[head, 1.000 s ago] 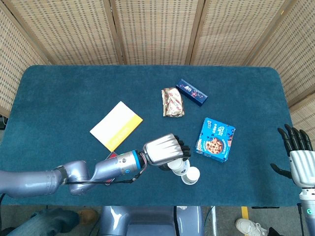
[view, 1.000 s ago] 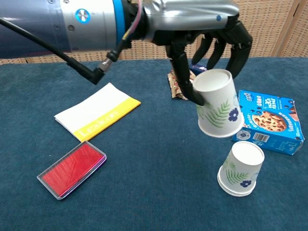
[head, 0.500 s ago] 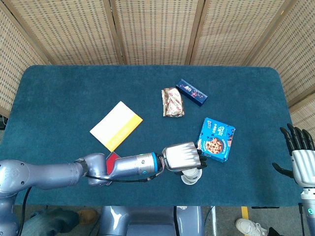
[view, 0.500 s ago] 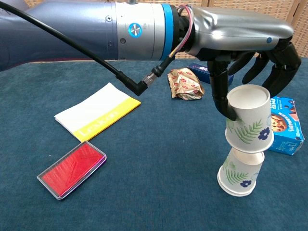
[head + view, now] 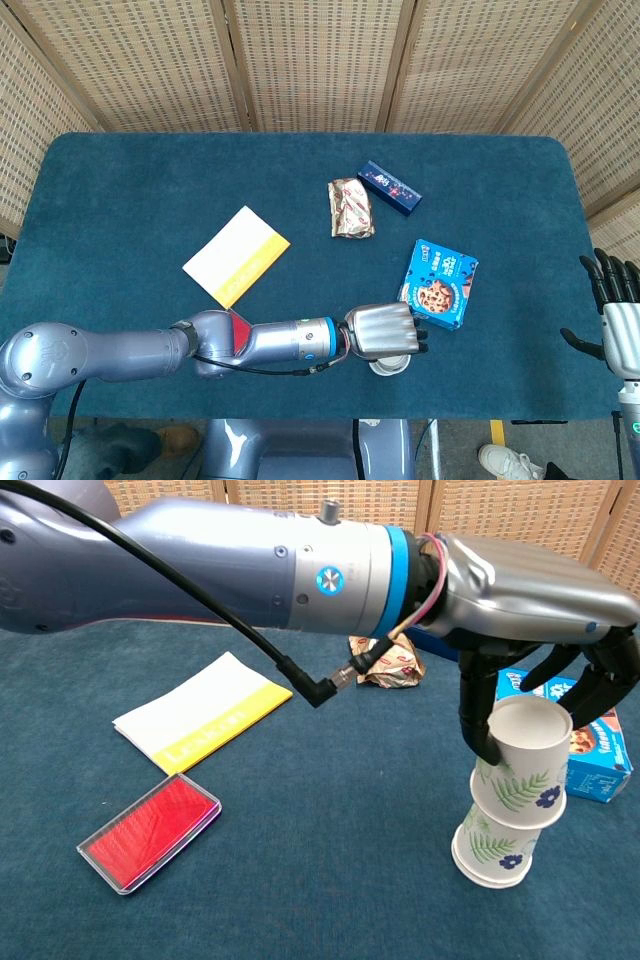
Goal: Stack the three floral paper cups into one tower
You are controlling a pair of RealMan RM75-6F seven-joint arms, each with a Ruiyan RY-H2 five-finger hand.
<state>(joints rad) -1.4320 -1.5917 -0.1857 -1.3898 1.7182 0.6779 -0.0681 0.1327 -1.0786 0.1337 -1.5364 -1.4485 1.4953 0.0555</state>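
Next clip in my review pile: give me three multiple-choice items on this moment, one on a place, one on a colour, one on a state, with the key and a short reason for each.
1. Where is the upper floral cup?
A. Mouth-down on the lower floral cup
B. Lying on the yellow-and-white booklet
C. Standing on the cookie box

2. What colour is the flat transparent case near the front table edge?
A. Green
B. Red
C. Black

3. What is the left hand doing?
A. Resting flat on the table
B. Gripping the foil snack packet
C. Holding the upper cup from above

Key: 1 A, the chest view shows it nested over the lower cup; 2 B, the case is plainly red; 3 C, its fingers flank the cup.
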